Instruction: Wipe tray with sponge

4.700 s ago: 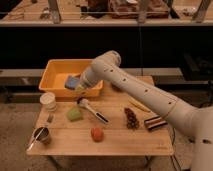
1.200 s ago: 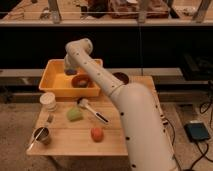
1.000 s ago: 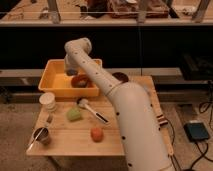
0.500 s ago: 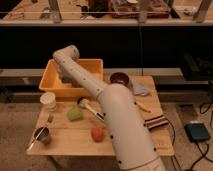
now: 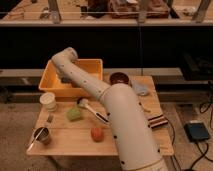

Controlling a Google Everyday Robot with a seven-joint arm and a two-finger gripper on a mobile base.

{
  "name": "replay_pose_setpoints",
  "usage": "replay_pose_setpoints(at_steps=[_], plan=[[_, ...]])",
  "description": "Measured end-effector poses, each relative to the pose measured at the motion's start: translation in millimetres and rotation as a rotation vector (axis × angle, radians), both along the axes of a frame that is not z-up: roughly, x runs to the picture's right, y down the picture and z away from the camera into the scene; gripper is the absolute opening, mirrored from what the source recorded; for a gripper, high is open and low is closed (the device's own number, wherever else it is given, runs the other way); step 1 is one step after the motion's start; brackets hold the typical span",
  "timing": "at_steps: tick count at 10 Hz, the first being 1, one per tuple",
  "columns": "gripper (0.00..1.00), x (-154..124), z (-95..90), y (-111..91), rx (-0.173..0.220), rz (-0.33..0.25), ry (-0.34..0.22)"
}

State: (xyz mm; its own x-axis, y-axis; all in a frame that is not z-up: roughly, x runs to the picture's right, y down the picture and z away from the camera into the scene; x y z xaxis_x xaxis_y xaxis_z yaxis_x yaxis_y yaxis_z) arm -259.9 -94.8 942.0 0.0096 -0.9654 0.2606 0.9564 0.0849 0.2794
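Observation:
The yellow tray stands at the back left of the wooden table. My arm bends over it, with the elbow above the tray's back rim. My gripper reaches down inside the tray, left of its middle and well above the floor. The sponge is hidden under the gripper and I cannot make it out.
A white cup, a green lump, a dish brush, a red fruit and a metal cup with utensils lie in front of the tray. A dark bowl and a grey cloth sit to its right.
The arm has swept from the right part of the tray towards the left and has stayed there. The gripper has come lower.

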Motion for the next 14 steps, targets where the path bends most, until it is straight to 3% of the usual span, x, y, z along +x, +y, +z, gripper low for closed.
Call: replay_pose_setpoints(at_steps=[2,5,8,11,14], plan=[[0.2,9,9.5,-4,-0.003,0.011,-0.006],[0.2,47,29.5,-22,0.001,0.048,0.013],[0.2,52,44.0,-40,0.012,0.049,0.02],[0.2,15,48.0,-50,0.027,-0.002,-0.014],[0.2,-38,35.3,-44,0.054,-0.08,-0.088]])
